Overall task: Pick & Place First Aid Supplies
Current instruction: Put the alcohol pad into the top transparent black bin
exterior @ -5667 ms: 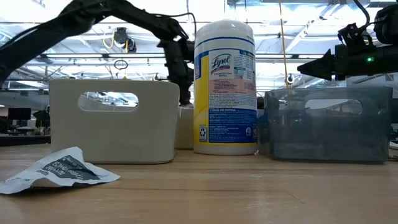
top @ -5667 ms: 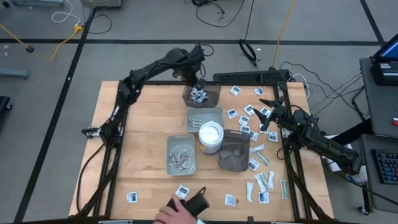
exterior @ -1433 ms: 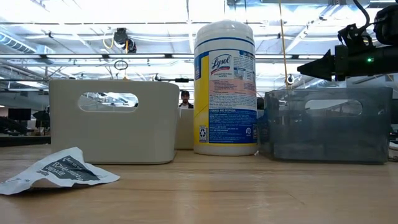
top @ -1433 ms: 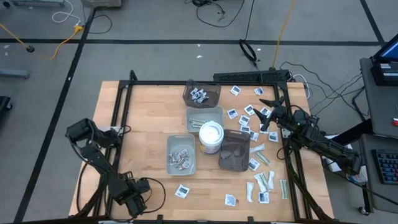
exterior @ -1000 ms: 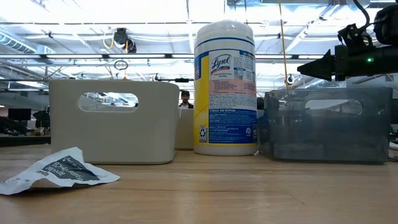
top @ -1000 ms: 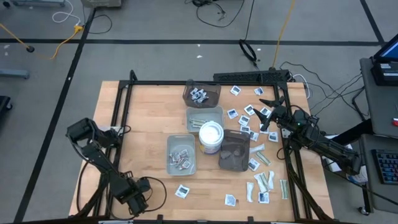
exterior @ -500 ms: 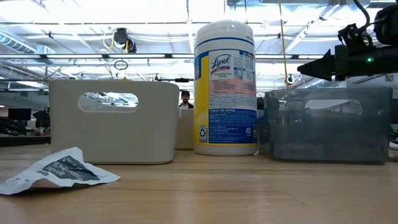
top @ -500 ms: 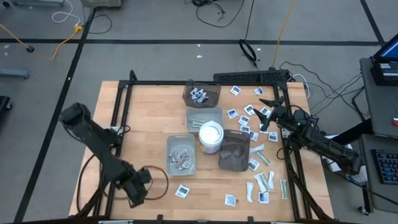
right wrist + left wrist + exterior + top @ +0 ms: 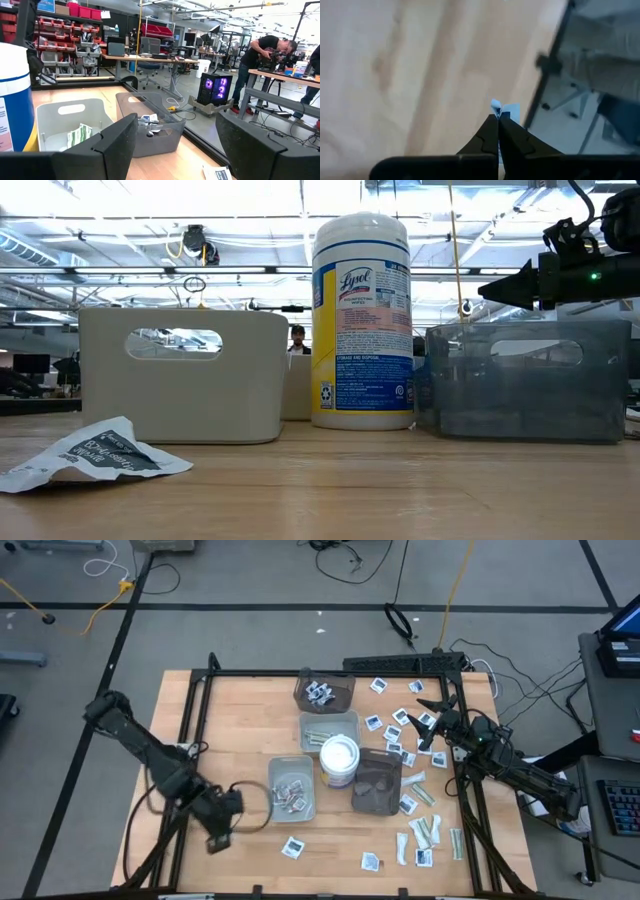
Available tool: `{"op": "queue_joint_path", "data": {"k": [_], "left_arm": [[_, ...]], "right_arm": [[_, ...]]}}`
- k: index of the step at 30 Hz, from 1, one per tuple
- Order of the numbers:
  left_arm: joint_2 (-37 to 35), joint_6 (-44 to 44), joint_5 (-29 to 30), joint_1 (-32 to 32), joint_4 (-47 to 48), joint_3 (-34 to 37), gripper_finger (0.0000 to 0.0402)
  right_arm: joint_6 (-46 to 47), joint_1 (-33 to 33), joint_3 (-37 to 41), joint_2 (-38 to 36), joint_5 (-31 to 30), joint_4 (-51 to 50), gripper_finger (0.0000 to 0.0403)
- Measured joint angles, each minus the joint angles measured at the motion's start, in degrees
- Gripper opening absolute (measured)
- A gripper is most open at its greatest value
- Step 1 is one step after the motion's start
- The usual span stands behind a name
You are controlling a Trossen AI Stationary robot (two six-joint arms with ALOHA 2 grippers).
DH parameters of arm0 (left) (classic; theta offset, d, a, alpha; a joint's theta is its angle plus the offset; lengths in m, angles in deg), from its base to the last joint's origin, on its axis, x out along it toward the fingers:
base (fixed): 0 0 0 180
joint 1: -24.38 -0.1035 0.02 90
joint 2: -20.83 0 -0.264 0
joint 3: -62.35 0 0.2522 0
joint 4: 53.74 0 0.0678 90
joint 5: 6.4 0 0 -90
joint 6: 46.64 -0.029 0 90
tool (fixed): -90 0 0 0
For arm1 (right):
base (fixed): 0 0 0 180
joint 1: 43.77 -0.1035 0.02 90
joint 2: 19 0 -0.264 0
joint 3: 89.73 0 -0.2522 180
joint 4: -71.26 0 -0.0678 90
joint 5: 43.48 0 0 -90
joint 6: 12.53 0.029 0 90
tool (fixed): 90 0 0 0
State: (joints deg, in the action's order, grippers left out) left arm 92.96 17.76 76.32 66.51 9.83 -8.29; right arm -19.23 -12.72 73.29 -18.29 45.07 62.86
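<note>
My left gripper (image 9: 216,838) hangs over the table's near-left part, shut on one small white-and-blue packet (image 9: 506,109) of the first aid supplies. More packets lie loose on the table's right side (image 9: 410,722) and near its front edge (image 9: 293,847). One crumpled packet (image 9: 95,455) lies flat on the wood in the low view. My right gripper (image 9: 432,722) waits open at the right edge, level above the table, with nothing between its fingers (image 9: 250,140). My left gripper pinches the packet between its two fingertips (image 9: 492,127). A small white-and-blue part of it (image 9: 497,106) sticks out beyond the tips. The fingers come from above, slanting steeply down. The packet is lifted clear of the table.
A dark tray (image 9: 324,692) with packets, two grey trays (image 9: 328,728) (image 9: 291,788) and a second dark tray (image 9: 377,783) stand around a white tub (image 9: 339,758) in mid-table. A black frame (image 9: 300,672) rims the table. A person (image 9: 265,50) works in the room behind.
My left gripper has risen from the table's near-left corner and gone toward the far edge and a little right, nearer the closest grey tray. It has tipped to a less steep slant. The packet has come up with it.
</note>
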Motion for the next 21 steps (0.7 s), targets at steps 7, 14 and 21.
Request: {"op": "queue_joint_path", "data": {"k": [7,14,21], "left_arm": [[0.0,-6.8,-0.1,-17.0,0.0,0.0,0.0002],[0.0,-14.7,-0.2,-39.0,0.2,0.0,0.0002],[0.0,-24.9,0.3,-58.5,2.5,-0.1,0.0002]], "right_arm": [[0.0,0.0,0.0,0.0,0.0,0.0,0.0263],[0.0,0.0,0.0,0.0,0.0,0.0,0.0263],[0.0,0.0,0.0,0.0,0.0,0.0,0.0263]]}}
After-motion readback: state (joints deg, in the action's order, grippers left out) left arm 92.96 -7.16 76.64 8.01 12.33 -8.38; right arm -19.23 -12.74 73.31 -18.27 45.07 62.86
